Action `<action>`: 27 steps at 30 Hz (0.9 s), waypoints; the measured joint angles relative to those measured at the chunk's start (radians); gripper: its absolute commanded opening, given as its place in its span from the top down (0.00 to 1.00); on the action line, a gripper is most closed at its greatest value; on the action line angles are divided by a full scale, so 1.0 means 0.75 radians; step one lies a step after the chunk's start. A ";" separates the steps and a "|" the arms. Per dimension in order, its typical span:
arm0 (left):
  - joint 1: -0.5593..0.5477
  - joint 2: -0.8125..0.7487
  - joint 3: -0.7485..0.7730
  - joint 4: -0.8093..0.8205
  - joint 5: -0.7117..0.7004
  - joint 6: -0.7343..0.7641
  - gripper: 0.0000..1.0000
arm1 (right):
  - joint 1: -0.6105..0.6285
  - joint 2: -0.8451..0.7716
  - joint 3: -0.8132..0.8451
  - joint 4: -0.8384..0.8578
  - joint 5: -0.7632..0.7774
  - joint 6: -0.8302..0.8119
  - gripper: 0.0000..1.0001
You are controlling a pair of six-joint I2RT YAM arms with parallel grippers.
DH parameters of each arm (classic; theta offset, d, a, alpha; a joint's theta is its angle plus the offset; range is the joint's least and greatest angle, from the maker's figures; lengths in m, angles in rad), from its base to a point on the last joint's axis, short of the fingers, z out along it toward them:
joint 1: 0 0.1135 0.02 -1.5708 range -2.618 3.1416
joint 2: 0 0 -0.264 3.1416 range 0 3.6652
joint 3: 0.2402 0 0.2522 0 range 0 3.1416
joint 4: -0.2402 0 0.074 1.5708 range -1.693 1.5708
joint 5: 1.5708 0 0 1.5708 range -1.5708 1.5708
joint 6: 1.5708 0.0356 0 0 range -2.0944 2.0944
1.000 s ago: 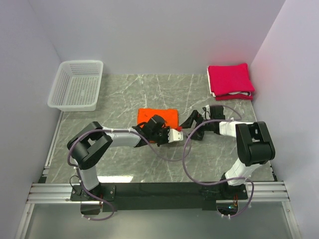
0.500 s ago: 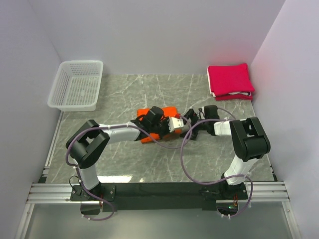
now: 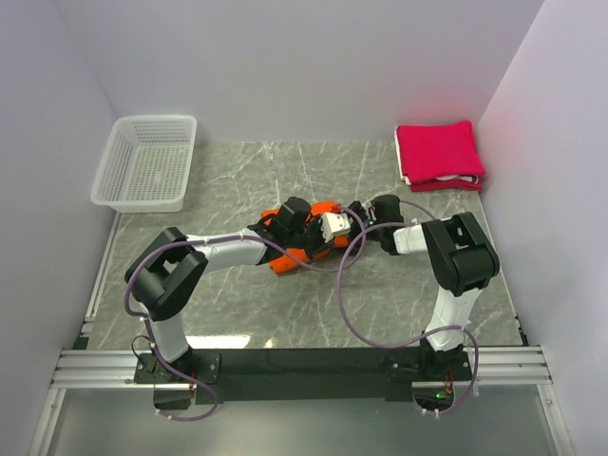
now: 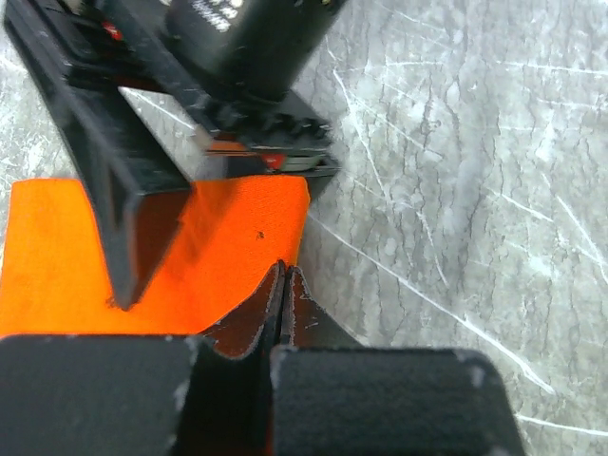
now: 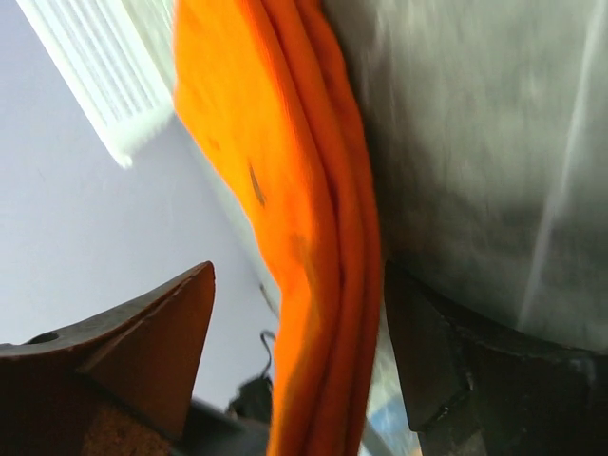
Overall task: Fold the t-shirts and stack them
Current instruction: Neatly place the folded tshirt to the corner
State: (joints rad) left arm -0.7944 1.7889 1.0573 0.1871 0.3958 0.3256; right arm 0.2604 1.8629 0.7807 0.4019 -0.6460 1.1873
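Surface: grey marbled table (image 3: 408, 285), walled in by pale panels; a white mesh basket (image 3: 144, 161) is set in the far left corner.
Stack: crimson-pink folded t-shirts (image 3: 439, 154), with a white layer showing, are piled in the far right corner, well apart from both arms.
Orange t-shirt (image 3: 285, 262): bunched at the middle of the table, about midway between the left and right edges and partly hidden under both wrists. No flat rectangle can be seen.
Left gripper (image 4: 283, 271): fingers are pressed together with no gap. The orange hem appears to be pinched at the tips, though the contact itself is hard to make out.
Right gripper (image 5: 299, 275): jaws are spread, with several orange layers passing between them. The cloth lies against one finger and is clear of the other, so no clamp is judged.
Risk, slipped layers: only part of the bundle could be caught if the right jaws are closed off-centre, and the fold would fall open.
Risk, thin hold: the hem could be pulled free from the left tips if the arms are drawn apart.
Risk, collision: the two grippers are crowded close together, so a small misjudged move could knock one against the other.
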 measured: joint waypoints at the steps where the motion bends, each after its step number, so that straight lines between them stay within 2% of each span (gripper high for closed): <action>1: 0.001 0.002 0.000 0.004 0.001 -0.009 0.99 | 0.000 0.010 0.009 0.013 0.022 0.003 0.22; 19: 0.010 0.013 0.017 0.025 0.015 -0.075 0.99 | 0.020 0.136 0.126 0.127 0.186 -0.004 0.40; 21: 0.013 0.013 0.020 0.027 0.016 -0.078 0.99 | 0.022 0.150 0.145 0.127 0.194 -0.019 0.46; 22: 0.014 0.013 0.020 0.030 0.016 -0.078 0.99 | 0.023 0.159 0.157 0.124 0.203 -0.029 0.50; 23: 0.016 0.013 0.020 0.033 0.016 -0.078 0.99 | 0.024 0.169 0.166 0.124 0.207 -0.040 0.60; 25: 0.018 0.013 0.020 0.039 0.018 -0.078 0.99 | 0.025 0.187 0.180 0.114 0.227 -0.078 0.83; 26: 0.019 0.013 0.020 0.044 0.021 -0.078 0.99 | 0.025 0.195 0.181 0.103 0.235 -0.095 0.99; 27: 0.021 0.013 0.020 0.044 0.023 -0.079 0.96 | 0.025 0.199 0.184 0.094 0.236 -0.110 1.00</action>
State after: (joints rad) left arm -0.7788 1.7985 1.0721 0.2203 0.4133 0.2665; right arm 0.2790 2.0125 0.9184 0.4721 -0.4690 1.1046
